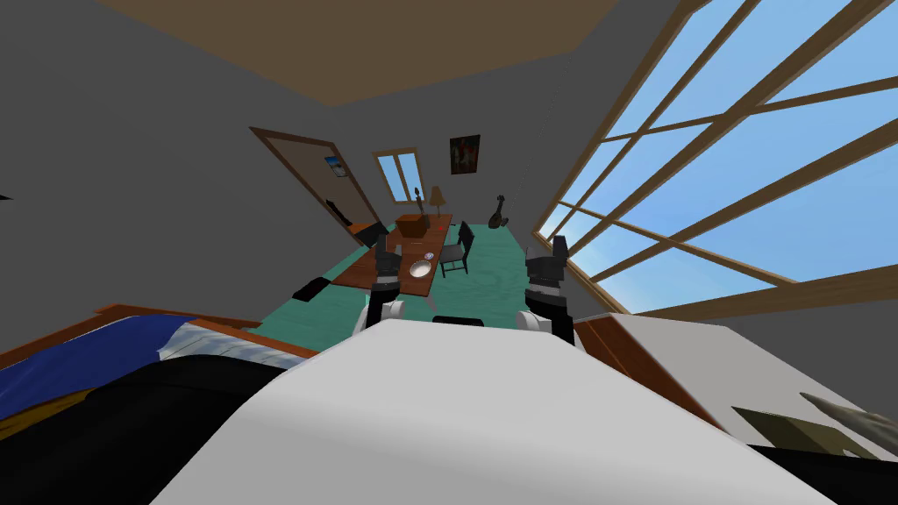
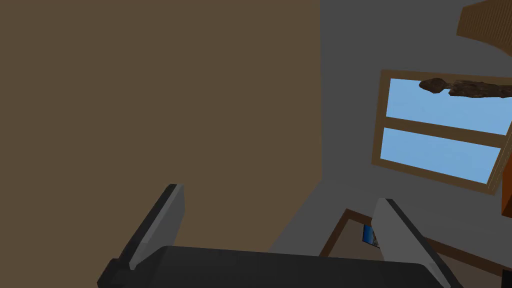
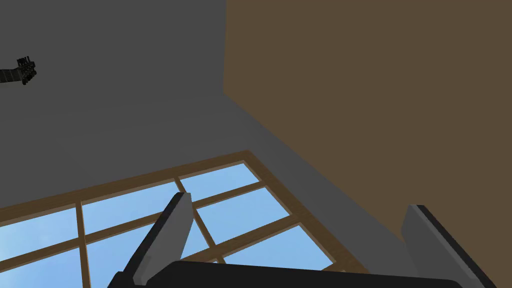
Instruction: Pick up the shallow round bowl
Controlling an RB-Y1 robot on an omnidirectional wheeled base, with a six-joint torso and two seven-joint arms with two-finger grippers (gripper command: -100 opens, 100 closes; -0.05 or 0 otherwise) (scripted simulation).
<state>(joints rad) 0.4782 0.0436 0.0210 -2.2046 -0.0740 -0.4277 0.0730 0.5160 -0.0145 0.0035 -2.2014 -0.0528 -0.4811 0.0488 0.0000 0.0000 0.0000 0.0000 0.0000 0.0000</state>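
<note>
You are working the approach step, by my reading: the shallow round bowl, pale inside with a darker rim [image 1: 421, 268], is sitting near the near end of the long brown wooden worktop [image 1: 412, 244] a short way ahead across the green floor [image 1: 495, 267]. The next move is calling for driving the base up to that near end, then tipping one arm down over the bowl. The head view is giving you the bowl, the worktop and the dark chair [image 1: 456, 250] on its right side, with the left pincer [image 1: 387, 252] and the right pincer [image 1: 547, 252] held up in front of the chest. The wrist views are adding what it cannot: the left pincer [image 2: 280, 195] is standing wide open, gripping nothing, and the right pincer [image 3: 300, 201] likewise, both aiming upward.
</note>
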